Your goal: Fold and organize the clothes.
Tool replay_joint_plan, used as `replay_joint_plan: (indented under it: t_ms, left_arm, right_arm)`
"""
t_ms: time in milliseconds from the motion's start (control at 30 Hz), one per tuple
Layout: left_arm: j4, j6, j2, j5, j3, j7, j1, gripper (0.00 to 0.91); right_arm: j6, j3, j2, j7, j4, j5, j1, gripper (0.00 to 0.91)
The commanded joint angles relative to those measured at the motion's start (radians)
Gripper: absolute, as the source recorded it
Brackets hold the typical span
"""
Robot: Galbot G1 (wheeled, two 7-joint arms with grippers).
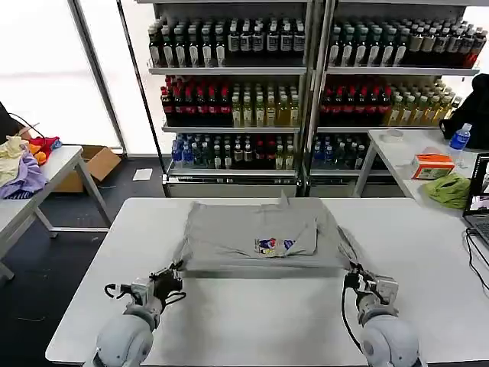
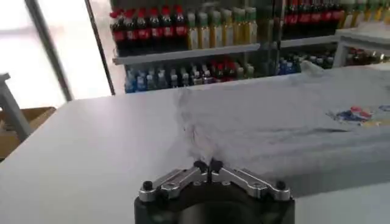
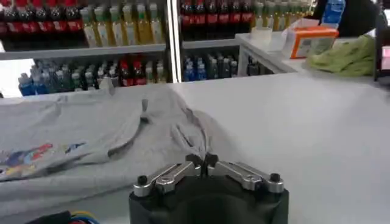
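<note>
The left gripper sits at the near left corner of the grey shirt, and in the left wrist view its fingertips meet with a pinch of the shirt's edge apparently between them. The right gripper mirrors it at the near right corner; the right wrist view shows its fingertips closed together on a gathered ridge of fabric. Both, then, look clamped on the hem, one at each end.

Just beyond the grippers the shirt lies across the middle of the white table, sleeves already turned inward, the small multicoloured chest print facing up between the two arms and a little ahead of them. The collar end is the far edge, well past the grippers.

Judging from this, the next move is to let go of the near hem. The risk is in how little cloth each pinch holds — a thin bite could slip free midway, leaving one corner behind and skewing the fold. Uneven travel between the two arms would do the same, and a fast lift could flip the tucked sleeves back out.

Farther off to the right, a side table holds a lime-green cloth; behind everything stand shelves of bottled drinks.
</note>
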Motion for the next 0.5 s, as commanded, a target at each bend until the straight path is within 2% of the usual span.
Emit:
replay_joint_plan:
  t_ms: [33, 233, 367, 500]
  left_arm:
    - [-0.25, -0.044, -0.017, 0.034, -0.084, 0.0, 0.312, 0.01]
    - [-0.277, -0.083, -0.048, 0.059, -0.089, -0.006, 0.436, 0.0]
    - [-0.287, -0.086, -0.038, 0.065, -0.116, -0.005, 0.471, 0.0]
    - [-0.279, -0.086, -0.033, 0.066, -0.124, -0.006, 0.478, 0.0]
  right_arm:
    - [0.003, 0.026, 0.031, 0.02, 0.162, -0.033, -0.231, 0.0]
    - [0.012, -0.008, 0.065, 0.028, 0.199, -0.134, -0.353, 0.0]
    - [0.017, 0.012, 0.058, 0.047, 0.2, -0.144, -0.367, 0.0]
    - [0.024, 0.022, 0.044, 0.04, 0.188, -0.176, -0.369, 0.0]
